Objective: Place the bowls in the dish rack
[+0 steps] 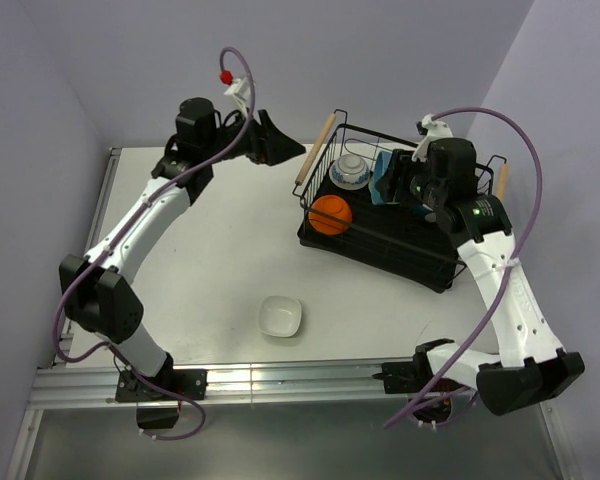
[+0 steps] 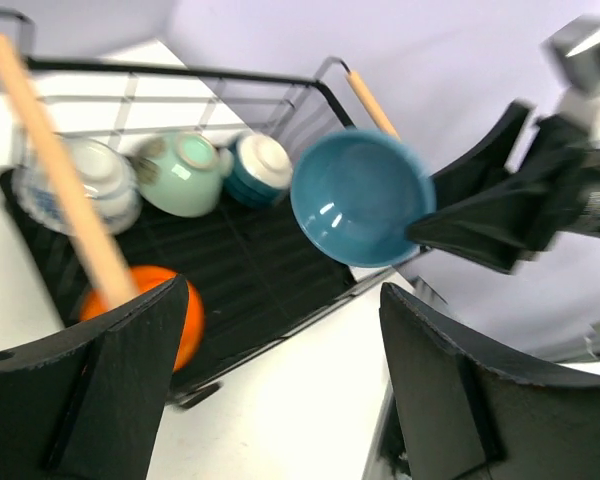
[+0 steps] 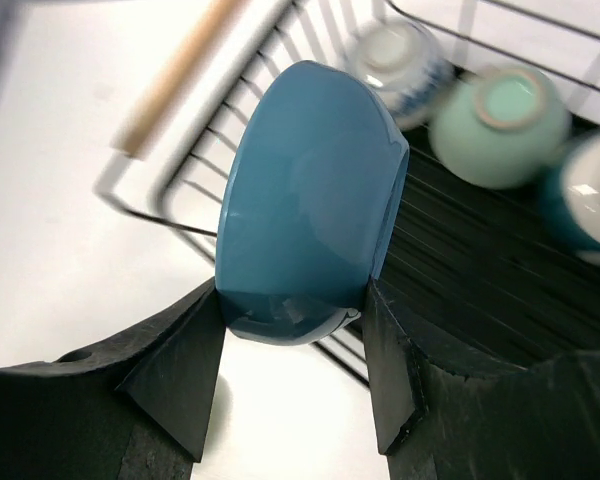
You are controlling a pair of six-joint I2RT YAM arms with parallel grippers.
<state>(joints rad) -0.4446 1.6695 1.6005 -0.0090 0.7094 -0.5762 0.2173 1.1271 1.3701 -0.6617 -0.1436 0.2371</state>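
The right pincer [image 3: 292,295] pinches the blue bowl [image 3: 310,190] by one edge only, so the bowl stands on its side in the air above the rack [image 1: 380,262], on the right of the table [image 1: 210,250]. The bite is shallow and the glaze is smooth. I judge that the bowl could swivel between the pads or slide out if the arm jolts.

Let go from this height, it would likely strike the mint bowl [image 2: 185,175] or its neighbours below. It might also catch the wire rim and tip out onto the table. I cannot tell whether it hangs fully inside the rim. The orange bowl [image 1: 330,214] fills the near left corner, but the rack's front middle and right are free.

The left pincer [image 2: 280,300] is spread wide and holds nothing. It hovers just beside the rack's left handle [image 1: 317,148], where a careless swing could nudge the rack under the other arm. The white bowl [image 1: 280,316] lies on the table, near and well apart from the rack.
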